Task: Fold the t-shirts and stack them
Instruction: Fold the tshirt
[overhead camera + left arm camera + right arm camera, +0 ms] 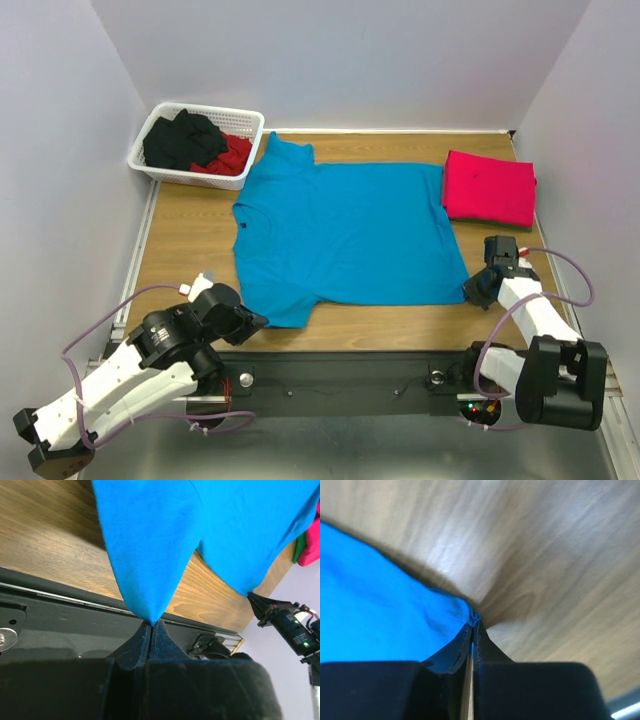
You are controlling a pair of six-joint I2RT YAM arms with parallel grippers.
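On the wooden table (190, 235) lies a turquoise-blue cloth t-shirt (350, 235). Left gripper (151, 624) clamps its sleeve tip; right gripper (474, 625), its hem corner.

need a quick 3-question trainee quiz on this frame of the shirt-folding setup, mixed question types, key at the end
1. True or false: the turquoise-blue cloth t-shirt is already folded.
2. Where does the folded pinkish-red cloth t-shirt lie? A) under the blue shirt B) on the wooden table, far right corner C) hanging off the near edge
3. Which part of the blue shirt is the right gripper shut on?
Key: 1 false, it lies spread flat. 2 B. 3 the near hem corner; the left gripper pinches the near sleeve's tip.
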